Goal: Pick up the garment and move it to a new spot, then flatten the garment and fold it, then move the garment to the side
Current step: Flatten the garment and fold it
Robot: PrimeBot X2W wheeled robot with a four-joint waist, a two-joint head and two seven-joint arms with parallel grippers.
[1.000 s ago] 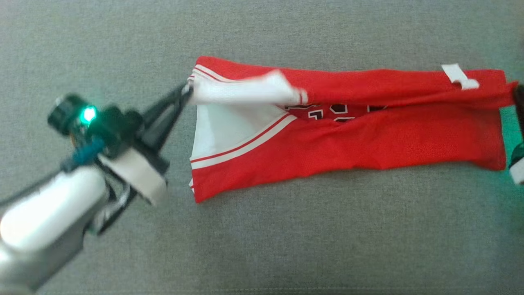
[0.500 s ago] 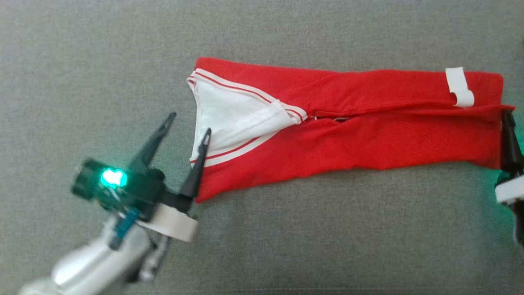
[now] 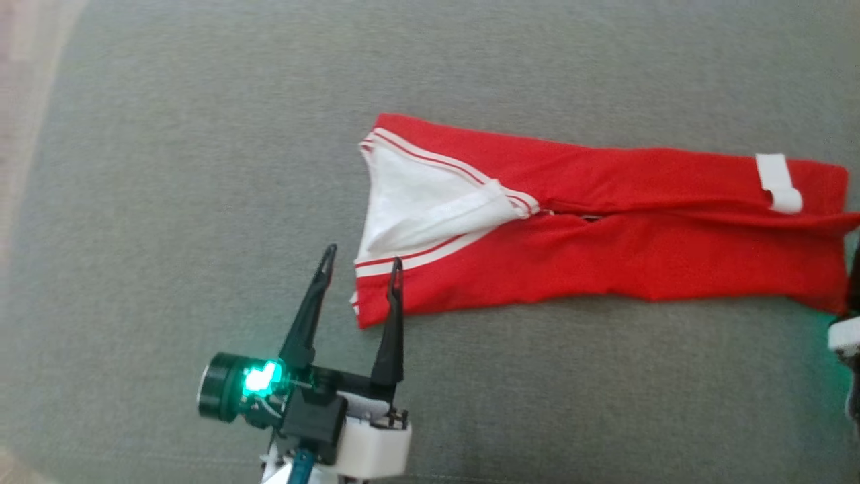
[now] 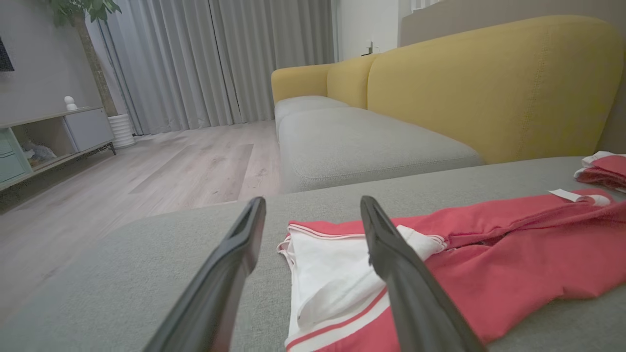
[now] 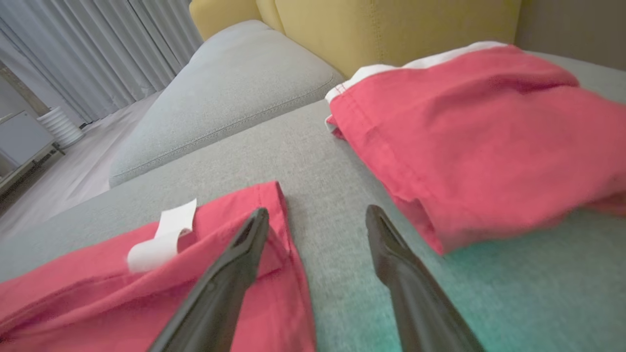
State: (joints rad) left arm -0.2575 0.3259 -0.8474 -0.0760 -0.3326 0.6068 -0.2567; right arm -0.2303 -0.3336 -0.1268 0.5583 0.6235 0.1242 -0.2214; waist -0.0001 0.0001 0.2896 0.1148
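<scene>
Left tool: fingers spread apart, nothing between them. It points up the head view at the garment's left end, one finger over bare cushion and the other crossing the lower left corner. Whether that finger touches the cloth I cannot tell.
Right tool: fingers apart and empty. In its wrist view one finger lies over the garment's end hem, the other over bare cushion.
Garment: a red jersey with white, red-striped trim, lying free on the grey cushion. It is folded into a long band running left to right, with its two long edges meeting along the middle. The white lining shows at the left end.
White label: sticks up near the garment's right end.
Second red garment: folded, lying beyond the right tool and apart from the first.
Yellow sofa back: behind the cushion.
</scene>
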